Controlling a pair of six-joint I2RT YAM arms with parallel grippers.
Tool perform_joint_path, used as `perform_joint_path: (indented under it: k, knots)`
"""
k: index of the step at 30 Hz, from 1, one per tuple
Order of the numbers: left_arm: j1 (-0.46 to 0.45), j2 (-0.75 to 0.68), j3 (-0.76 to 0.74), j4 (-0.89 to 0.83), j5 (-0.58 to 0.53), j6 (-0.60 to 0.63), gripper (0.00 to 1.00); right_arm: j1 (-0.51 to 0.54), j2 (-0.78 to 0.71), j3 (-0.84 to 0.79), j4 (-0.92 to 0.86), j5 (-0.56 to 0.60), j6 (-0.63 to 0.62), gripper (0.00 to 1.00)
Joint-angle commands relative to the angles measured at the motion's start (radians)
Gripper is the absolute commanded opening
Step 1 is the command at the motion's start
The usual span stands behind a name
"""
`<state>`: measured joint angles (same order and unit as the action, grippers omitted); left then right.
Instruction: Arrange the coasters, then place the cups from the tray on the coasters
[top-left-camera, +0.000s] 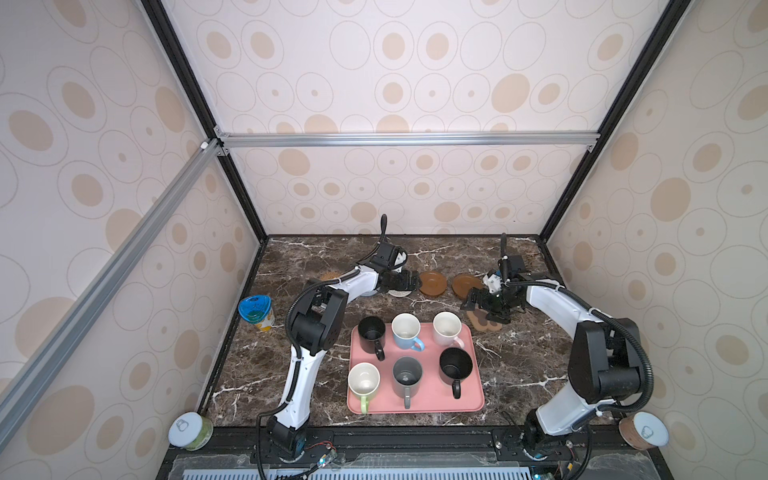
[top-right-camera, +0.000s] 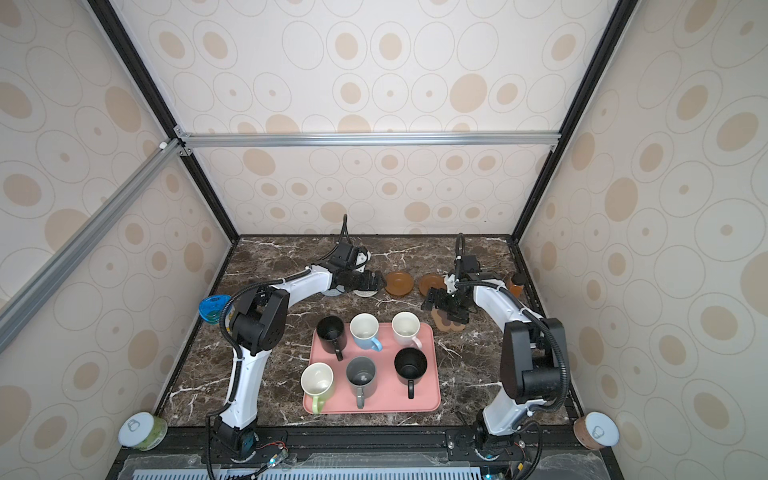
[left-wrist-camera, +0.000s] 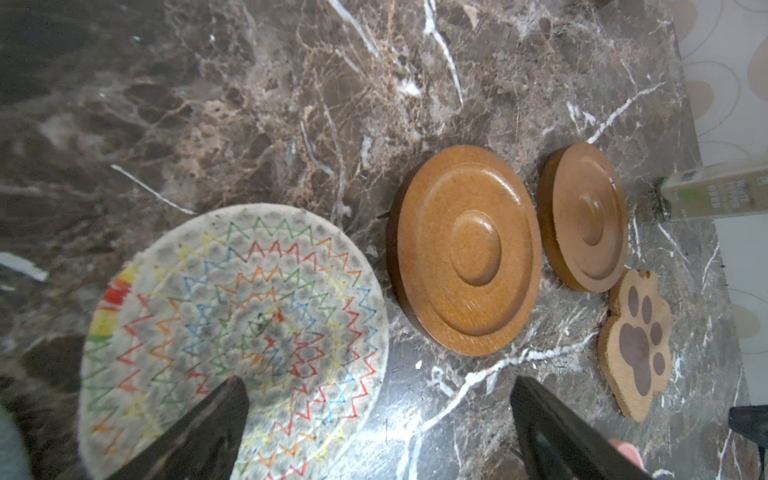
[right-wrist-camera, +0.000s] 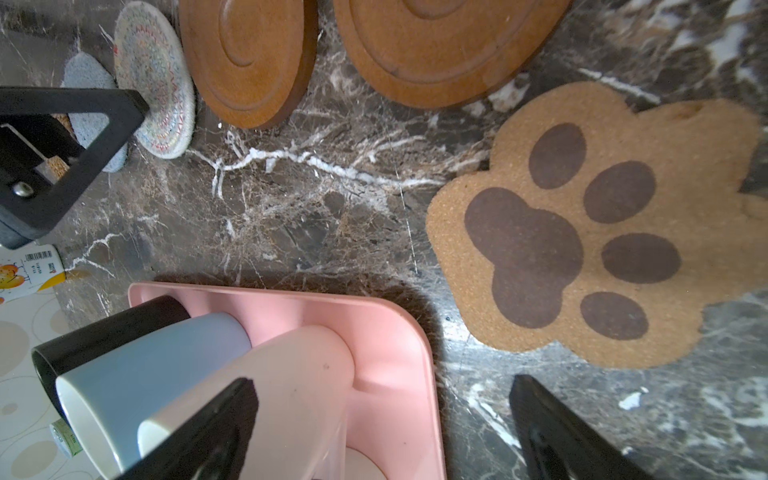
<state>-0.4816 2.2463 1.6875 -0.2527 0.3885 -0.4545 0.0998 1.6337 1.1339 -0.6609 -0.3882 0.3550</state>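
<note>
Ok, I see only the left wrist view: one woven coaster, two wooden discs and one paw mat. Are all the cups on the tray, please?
Observer: Yes. All six cups stand on the pink tray.
Operator: And the right gripper, where is it?
Observer: The right gripper hovers between the tray's corner and the paw coaster, with its fingers open and empty.
Operator: Are there more coasters than my four?
Observer: Yes, a blue-grey coaster lies right beside the cream woven coaster.
</note>
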Motion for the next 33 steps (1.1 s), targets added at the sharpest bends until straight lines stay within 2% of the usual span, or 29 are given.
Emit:
perform_joint_path:
  k: [1, 6, 15, 20, 33]
  knots:
    - [0.008, 0.022, 0.021, -0.031, -0.027, 0.019, 1.00, -0.004, -0.039, -0.034, 0.005, 0.001, 0.018, 0.99]
    - [0.009, 0.011, 0.018, 0.006, -0.003, -0.007, 1.00, -0.003, -0.030, -0.084, 0.045, -0.007, 0.045, 0.99]
    - [0.011, -0.120, -0.002, 0.039, -0.023, -0.021, 1.00, -0.003, 0.007, -0.182, 0.211, -0.055, 0.157, 0.99]
    - [0.018, -0.213, -0.080, 0.063, -0.040, -0.031, 1.00, -0.002, 0.034, -0.212, 0.281, -0.100, 0.200, 0.99]
    - [0.076, -0.406, -0.298, 0.124, -0.053, -0.070, 1.00, -0.001, 0.055, -0.238, 0.341, -0.113, 0.252, 0.99]
